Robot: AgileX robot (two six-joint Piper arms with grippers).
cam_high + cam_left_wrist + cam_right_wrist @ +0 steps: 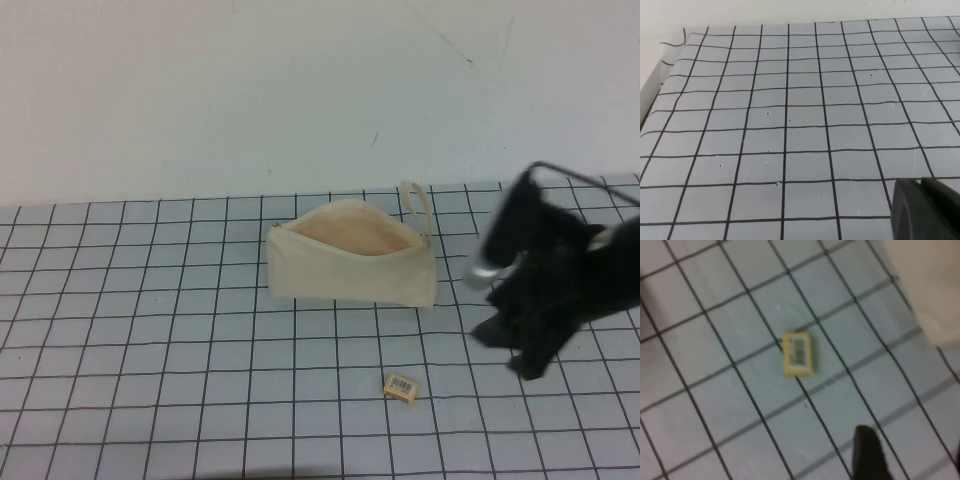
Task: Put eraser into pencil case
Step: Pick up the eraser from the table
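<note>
Eraser seen lying flat on gridded mat, barcode label up, in front of pencil case, apart from it, untouched. Pencil case found mid-mat, zip mouth open, peach lining exposed, loop strap at its right end. Right gripper held above mat, right of eraser and near it, nothing held; fingers open. Left gripper glimpsed only as dark edge in left wrist view over bare grid; fingers cannot be told.
</note>
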